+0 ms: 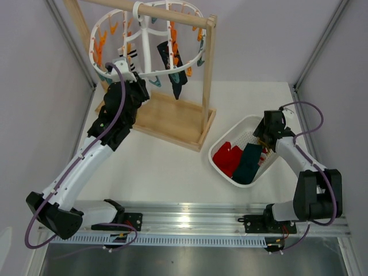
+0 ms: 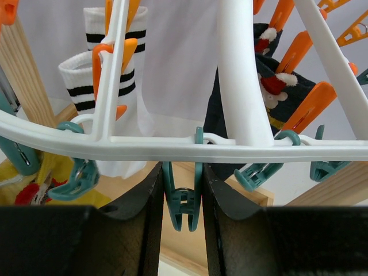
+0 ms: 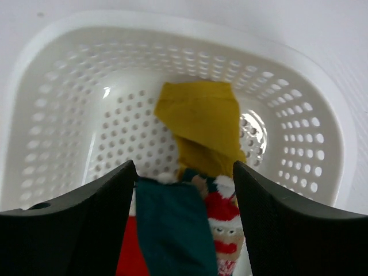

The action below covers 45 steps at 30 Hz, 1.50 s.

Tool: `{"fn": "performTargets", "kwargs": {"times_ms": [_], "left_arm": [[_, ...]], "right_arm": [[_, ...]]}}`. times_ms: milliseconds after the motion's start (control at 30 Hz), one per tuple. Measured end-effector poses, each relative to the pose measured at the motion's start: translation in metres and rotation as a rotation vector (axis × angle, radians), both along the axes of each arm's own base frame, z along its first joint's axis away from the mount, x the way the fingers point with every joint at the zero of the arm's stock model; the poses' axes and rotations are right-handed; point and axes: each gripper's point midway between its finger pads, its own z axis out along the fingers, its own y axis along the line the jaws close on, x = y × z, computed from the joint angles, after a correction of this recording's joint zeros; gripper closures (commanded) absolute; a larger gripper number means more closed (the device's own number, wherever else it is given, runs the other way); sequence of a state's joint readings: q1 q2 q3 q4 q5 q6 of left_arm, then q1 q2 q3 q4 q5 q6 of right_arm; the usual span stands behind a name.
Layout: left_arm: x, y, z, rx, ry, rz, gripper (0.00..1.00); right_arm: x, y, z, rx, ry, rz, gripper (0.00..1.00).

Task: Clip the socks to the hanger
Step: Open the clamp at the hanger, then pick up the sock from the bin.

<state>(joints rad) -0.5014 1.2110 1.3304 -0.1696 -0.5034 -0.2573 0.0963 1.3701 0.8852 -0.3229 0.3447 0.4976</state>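
The white oval hanger [image 1: 167, 73] hangs from the wooden rack, and its rim crosses the left wrist view [image 2: 172, 148]. A white black-striped sock [image 2: 109, 86] and a navy patterned sock [image 2: 270, 75] hang clipped to it. My left gripper [image 1: 125, 68] is at the hanger's near rim. Its fingers [image 2: 150, 230] press both sides of a dangling teal peg [image 2: 183, 198]. My right gripper [image 1: 263, 140] is open above the basket, over a yellow sock [image 3: 201, 121], a teal sock [image 3: 172, 230], a red sock [image 3: 129, 253] and a Santa-patterned sock [image 3: 221, 224]. It touches none of them.
The light wooden rack [image 1: 172, 121] stands at the back with its post [image 1: 208, 75] right of the hanger. The white perforated basket [image 1: 227, 138] sits at the right holding the red sock [image 1: 227, 158] and teal sock [image 1: 248, 162]. Yellow fabric [image 2: 23, 184] shows at lower left.
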Motion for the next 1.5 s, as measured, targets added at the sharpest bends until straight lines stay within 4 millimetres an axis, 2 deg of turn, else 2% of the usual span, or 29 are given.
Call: {"fn": "performTargets", "kwargs": {"times_ms": [167, 267, 467, 533, 567, 633, 667, 767, 800, 900, 1000, 1033, 1167, 1300, 1500], "left_arm": [[0.0, -0.003, -0.001, -0.006, 0.003, -0.015, 0.99], [0.0, -0.003, -0.001, -0.008, 0.004, -0.018, 0.99], [-0.001, -0.006, -0.001, -0.014, 0.005, -0.029, 0.99], [-0.001, -0.007, -0.001, -0.015, 0.005, -0.035, 0.99], [-0.001, -0.007, -0.001, -0.015, 0.005, -0.036, 0.99], [-0.001, -0.007, -0.001, -0.015, 0.005, -0.038, 0.99], [-0.001, -0.007, -0.001, -0.016, 0.005, -0.038, 0.99], [-0.001, -0.008, -0.001, -0.016, 0.005, -0.04, 0.99], [-0.001, -0.008, -0.001, -0.016, 0.005, -0.04, 0.99], [-0.001, -0.008, -0.001, -0.016, 0.005, -0.041, 0.99], [-0.001, -0.008, -0.001, -0.016, 0.006, -0.043, 0.99], [-0.001, -0.008, -0.001, -0.016, 0.005, -0.043, 0.99], [-0.001, -0.009, -0.001, -0.023, 0.006, -0.044, 0.99], [-0.001, -0.009, -0.001, -0.023, 0.006, -0.043, 0.99], [-0.001, -0.009, -0.001, -0.024, 0.006, -0.043, 0.99]], "right_arm": [[-0.001, -0.023, -0.029, -0.013, 0.072, -0.107, 0.31], [-0.001, -0.034, -0.037, -0.011, 0.088, -0.149, 0.32], [0.007, -0.049, -0.058, 0.041, 0.1, -0.2, 0.39], [0.01, -0.048, -0.067, 0.068, 0.108, -0.194, 0.45], [0.011, -0.047, -0.071, 0.083, 0.114, -0.189, 0.56], [0.014, -0.042, -0.078, 0.113, 0.121, -0.176, 0.7], [0.015, -0.04, -0.079, 0.122, 0.122, -0.165, 0.82], [0.017, -0.034, -0.076, 0.138, 0.11, -0.128, 1.0], [0.018, -0.033, -0.073, 0.14, 0.103, -0.119, 1.0], [0.022, -0.027, -0.042, 0.127, 0.03, -0.063, 1.0], [0.027, -0.019, 0.008, 0.105, -0.097, 0.005, 1.0], [0.029, -0.015, 0.033, 0.097, -0.159, 0.032, 1.0], [0.031, -0.003, 0.095, 0.088, -0.316, 0.105, 1.0], [0.025, 0.016, 0.118, 0.079, -0.375, 0.189, 1.0], [0.01, 0.075, 0.142, 0.049, -0.43, 0.406, 1.0]]}}
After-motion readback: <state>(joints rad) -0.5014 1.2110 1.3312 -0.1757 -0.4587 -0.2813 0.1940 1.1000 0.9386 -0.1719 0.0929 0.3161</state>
